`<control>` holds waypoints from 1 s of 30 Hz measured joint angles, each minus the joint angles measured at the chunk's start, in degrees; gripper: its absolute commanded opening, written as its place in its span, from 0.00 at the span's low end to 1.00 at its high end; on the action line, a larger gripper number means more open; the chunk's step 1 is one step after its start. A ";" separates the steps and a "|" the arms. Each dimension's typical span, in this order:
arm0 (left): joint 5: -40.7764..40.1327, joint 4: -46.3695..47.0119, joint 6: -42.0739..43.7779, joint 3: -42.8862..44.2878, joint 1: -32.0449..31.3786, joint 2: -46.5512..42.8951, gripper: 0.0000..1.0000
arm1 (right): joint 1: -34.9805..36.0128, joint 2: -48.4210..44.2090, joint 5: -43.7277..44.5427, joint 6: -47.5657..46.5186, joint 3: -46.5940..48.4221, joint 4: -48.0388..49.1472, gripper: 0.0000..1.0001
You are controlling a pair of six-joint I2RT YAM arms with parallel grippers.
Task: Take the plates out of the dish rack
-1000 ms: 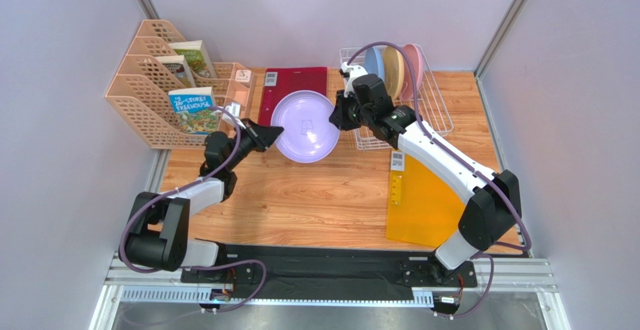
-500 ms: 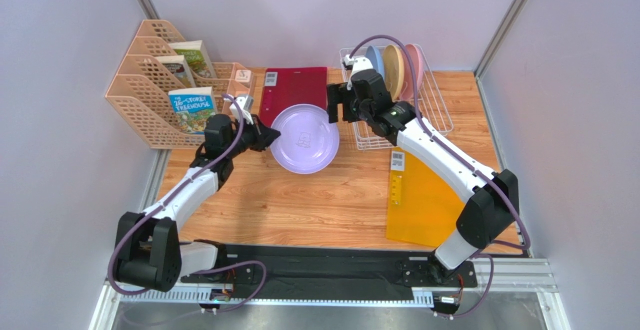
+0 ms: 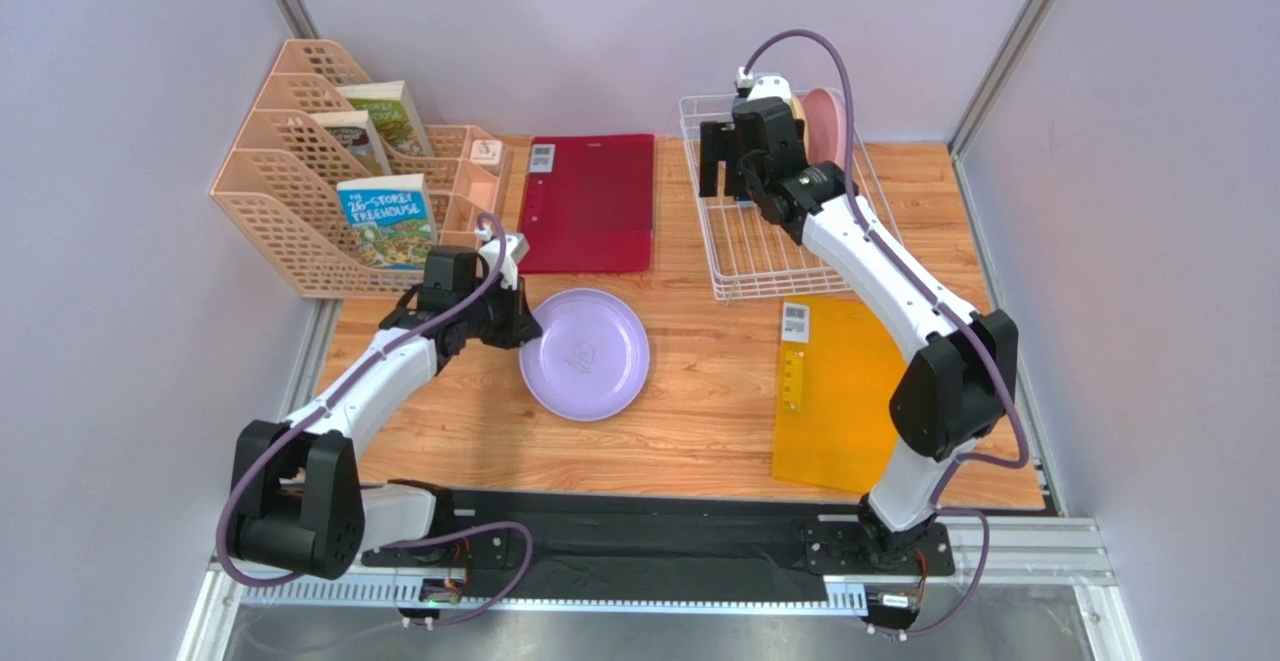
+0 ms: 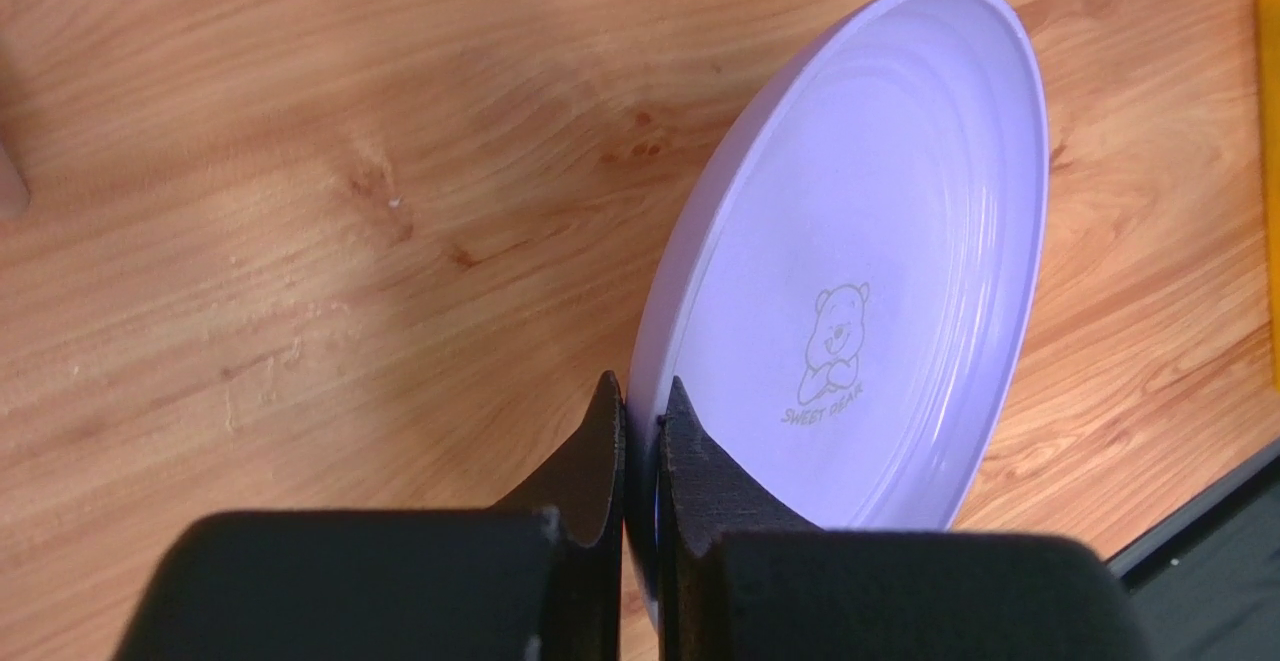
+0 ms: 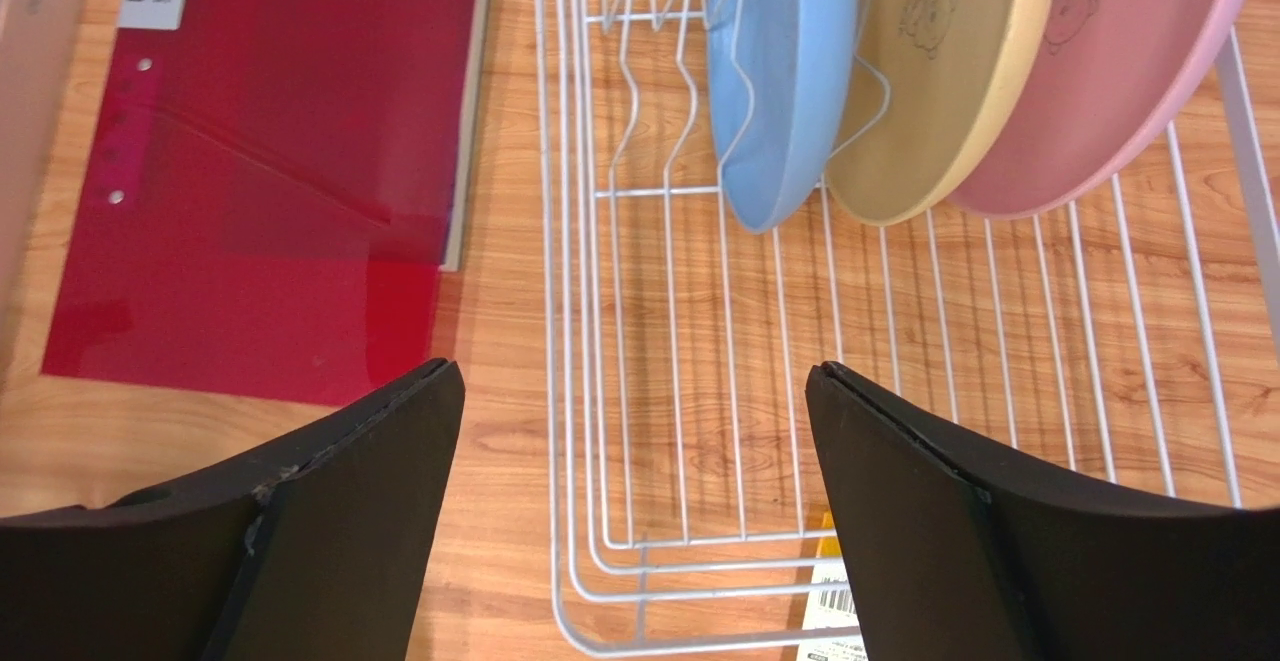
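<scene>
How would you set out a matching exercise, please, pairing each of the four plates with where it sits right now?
Column A
1. lavender plate
2. blue plate
3. cream-yellow plate
4. pink plate

Column B
a. standing in the dish rack, between two other plates
b. outside the rack, rim pinched in the left gripper
c. standing in the rack, the plate nearest the red folder
d. standing in the rack, the plate farthest from the red folder

Pairs: 1-b, 2-c, 3-a, 4-d
</scene>
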 measured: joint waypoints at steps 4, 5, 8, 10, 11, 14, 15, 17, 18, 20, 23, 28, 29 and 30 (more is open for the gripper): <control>-1.75 -2.73 0.72 0.00 0.00 0.11 0.00 | -1.95 3.61 0.57 0.00 2.95 -0.39 0.91; -2.29 -3.04 0.79 0.00 0.00 0.31 0.00 | -2.45 4.57 0.68 0.00 3.67 -0.52 0.91; -3.82 -3.30 0.70 0.00 0.02 2.32 0.00 | -3.61 7.13 1.18 -0.09 5.16 -0.61 0.91; -4.00 -2.93 0.22 0.07 0.02 4.50 0.00 | -4.17 8.72 1.68 -0.33 5.99 -0.55 0.91; -4.02 -2.80 -0.11 0.37 0.02 5.77 0.00 | -4.39 9.66 2.05 -0.59 6.58 -0.59 0.91; -5.25 -2.67 -0.52 1.86 0.02 9.68 0.14 | -4.61 12.20 2.80 -1.42 8.46 -0.39 0.91; -5.57 -2.73 -0.55 2.51 0.02 11.28 0.16 | -4.61 13.05 3.06 -1.66 9.22 -0.37 0.91; -6.27 -3.10 -0.52 3.56 0.02 13.60 0.25 | -4.57 14.53 3.82 -2.19 10.88 -0.24 0.91; -6.73 -3.23 -0.50 3.96 0.02 14.58 0.41 | -4.57 15.47 4.31 -2.60 12.02 -0.22 0.91; -8.31 -3.96 -0.35 4.46 0.02 16.06 0.49 | -4.57 16.98 5.03 -3.15 13.84 -0.13 0.91; -9.35 -4.57 0.04 4.76 0.02 16.83 0.63 | -4.57 19.98 6.91 -4.00 17.68 -0.17 0.88; -10.99 -4.52 0.07 4.85 0.02 16.20 0.67 | -4.57 24.04 10.27 -5.18 21.53 -0.26 0.81; -11.30 -4.48 0.04 4.76 0.02 15.82 0.67 | -4.57 24.81 10.97 -5.49 22.23 -0.26 0.78; -11.47 -4.44 0.04 4.70 0.02 15.41 0.67 | -4.57 25.57 11.63 -5.79 22.86 -0.26 0.75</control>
